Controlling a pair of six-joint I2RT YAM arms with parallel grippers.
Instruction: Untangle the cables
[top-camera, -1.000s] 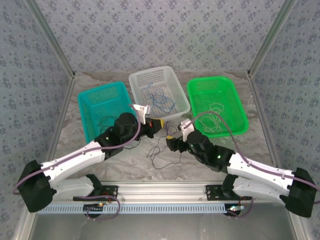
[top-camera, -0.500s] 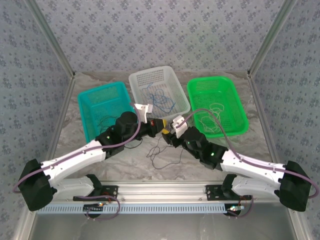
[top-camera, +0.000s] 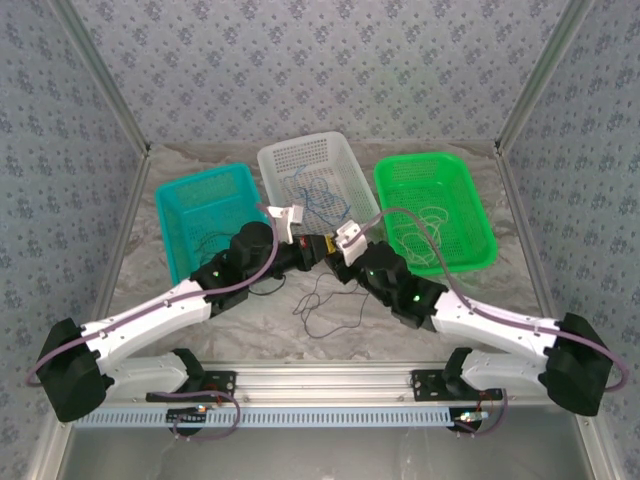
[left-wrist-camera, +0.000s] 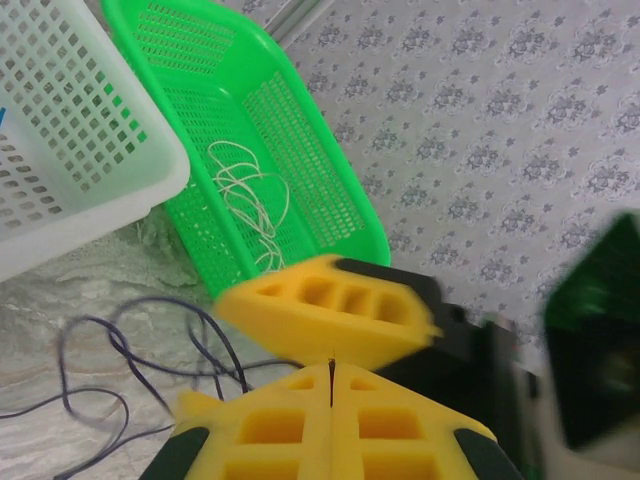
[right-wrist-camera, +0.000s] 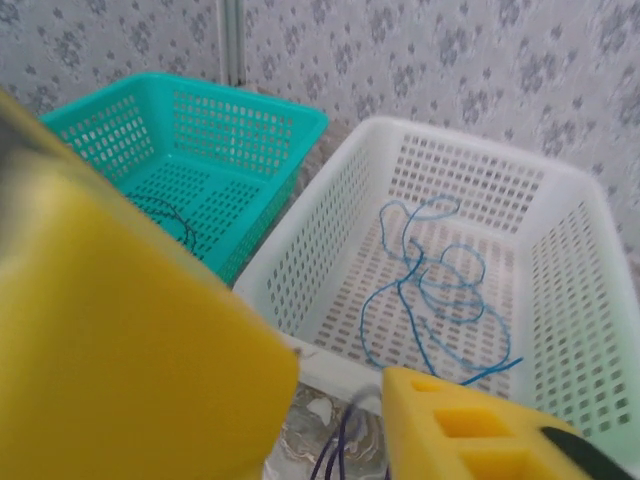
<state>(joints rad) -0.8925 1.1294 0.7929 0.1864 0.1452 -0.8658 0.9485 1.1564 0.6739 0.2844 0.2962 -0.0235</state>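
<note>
Left tool pinches the dark cable just off the white basket's near rim; right tool spread.

A thin dark cable is seen spread in loose, irregular loops on the table, just on the near side of the left gripper and the right gripper, whose jaws meet above it. One strand is pinched at the seam of the closed left jaws, and strands are seen in the gap between the parted right jaws. A blue cable is curled in the white basket beyond the jaws. A white cable is coiled in the green basket to their right. A black cable lies in the teal basket to their left.
</note>
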